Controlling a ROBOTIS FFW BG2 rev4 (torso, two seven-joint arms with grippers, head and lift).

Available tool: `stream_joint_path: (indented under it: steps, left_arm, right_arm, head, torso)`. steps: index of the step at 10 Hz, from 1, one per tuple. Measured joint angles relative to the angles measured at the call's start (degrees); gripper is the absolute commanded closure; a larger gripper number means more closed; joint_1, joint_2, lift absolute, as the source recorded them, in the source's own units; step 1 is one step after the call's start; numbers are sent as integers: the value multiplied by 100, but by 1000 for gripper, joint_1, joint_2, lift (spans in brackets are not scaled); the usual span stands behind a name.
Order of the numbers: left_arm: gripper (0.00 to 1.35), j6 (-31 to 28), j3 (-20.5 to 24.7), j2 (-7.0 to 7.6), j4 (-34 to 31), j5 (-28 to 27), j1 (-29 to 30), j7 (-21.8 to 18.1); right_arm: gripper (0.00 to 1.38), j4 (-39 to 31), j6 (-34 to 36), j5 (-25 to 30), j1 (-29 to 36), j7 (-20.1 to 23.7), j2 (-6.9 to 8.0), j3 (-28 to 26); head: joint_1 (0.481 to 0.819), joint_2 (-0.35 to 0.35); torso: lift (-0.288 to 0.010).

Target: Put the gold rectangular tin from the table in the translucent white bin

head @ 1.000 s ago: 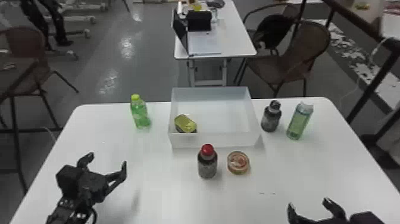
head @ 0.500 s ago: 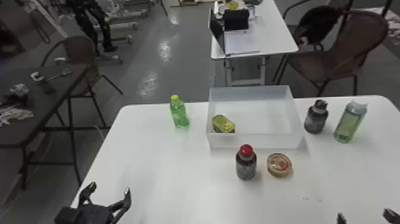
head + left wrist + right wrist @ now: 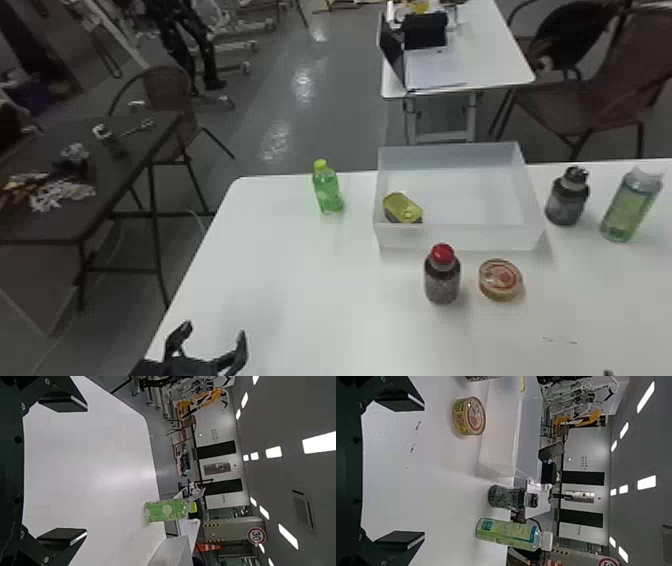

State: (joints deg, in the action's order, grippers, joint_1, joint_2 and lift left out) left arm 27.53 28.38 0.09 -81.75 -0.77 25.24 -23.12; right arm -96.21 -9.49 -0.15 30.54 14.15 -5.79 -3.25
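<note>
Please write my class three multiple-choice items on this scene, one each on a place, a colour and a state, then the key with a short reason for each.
1. Where is the gold rectangular tin?
A) Outside, left of the bin
B) Inside the translucent white bin
C) Outside, right of the bin

2. What colour is the cap of the dark bottle in front of the bin?
A) Blue
B) White
C) Red

3. What is the state of the left gripper?
A) Open and empty
B) Shut and empty
C) Shut on a bottle

Key:
1. B: the tin lies within the bin's walls, near its left side.
2. C: the head view shows a red cap.
3. A: its fingers stand wide apart, gripping nothing.
</note>
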Motion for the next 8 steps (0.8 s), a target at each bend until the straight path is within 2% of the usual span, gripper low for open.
stream_joint_path:
  steps: [8]
  left_arm:
    - [190, 6, -280, 0, 107, 187, -42, 53]
  right_arm:
    - [153, 20, -1, 10, -47, 0, 8, 0]
  head:
    - [695, 246]
  torso:
    - [-30]
